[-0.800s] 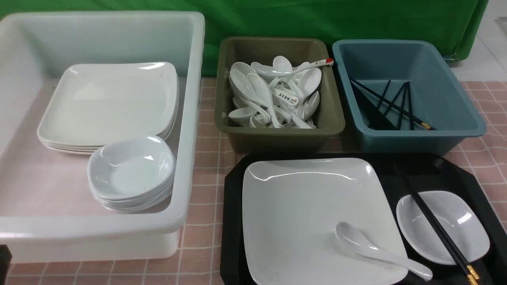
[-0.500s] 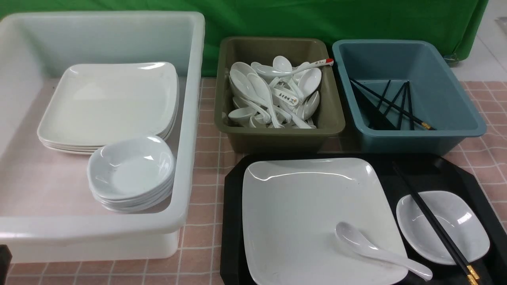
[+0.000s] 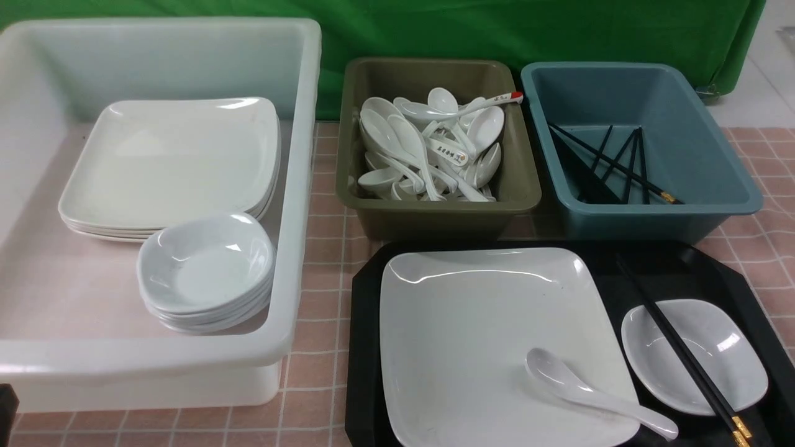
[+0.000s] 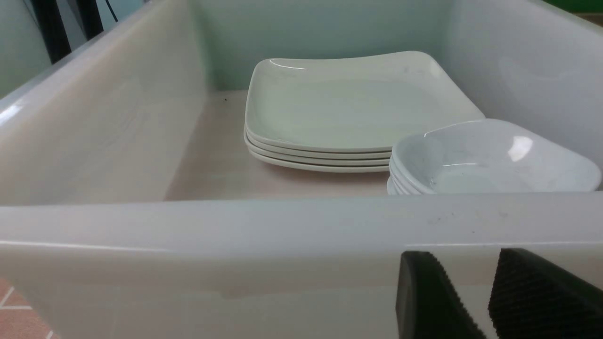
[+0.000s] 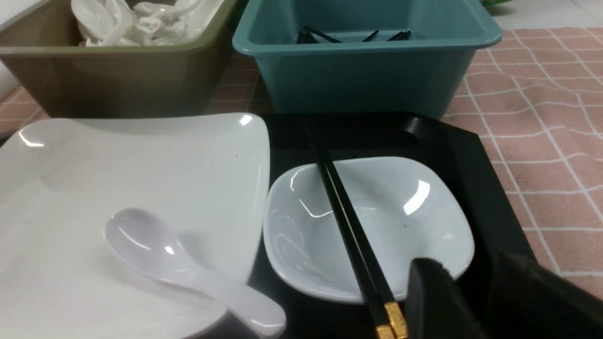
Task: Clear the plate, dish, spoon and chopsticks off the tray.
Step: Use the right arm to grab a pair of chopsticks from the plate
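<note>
L pincer (image 4: 464, 258): low, facing near wall of white tub (image 4: 235, 226); jaws part open w/ clear gap, nothing held. Tub sits at left of worktop (image 3: 317, 385); inside: stacked plates (image 3: 168, 155) at back, stacked dishes (image 3: 205, 261) in near right corner. Centre: olive bin (image 3: 435, 214) full of loose spoons (image 3: 428, 149). Right of it: blue bin (image 3: 714, 198) w/ loose chopsticks (image 3: 612, 162). Tray (image 3: 363, 347) lies in front of both bins. On tray: plate (image 3: 472, 329) on left part; spoon (image 3: 590, 394) on plate's near right corner, bowl up, handle past rim; dish (image 3: 726, 347) just beside plate on right; chopsticks (image 3: 667, 338) laid across dish, gold caps nearest robot. R pincer (image 5: 471, 263): close by gold caps at dish's near edge; jaws part open, empty.
</note>
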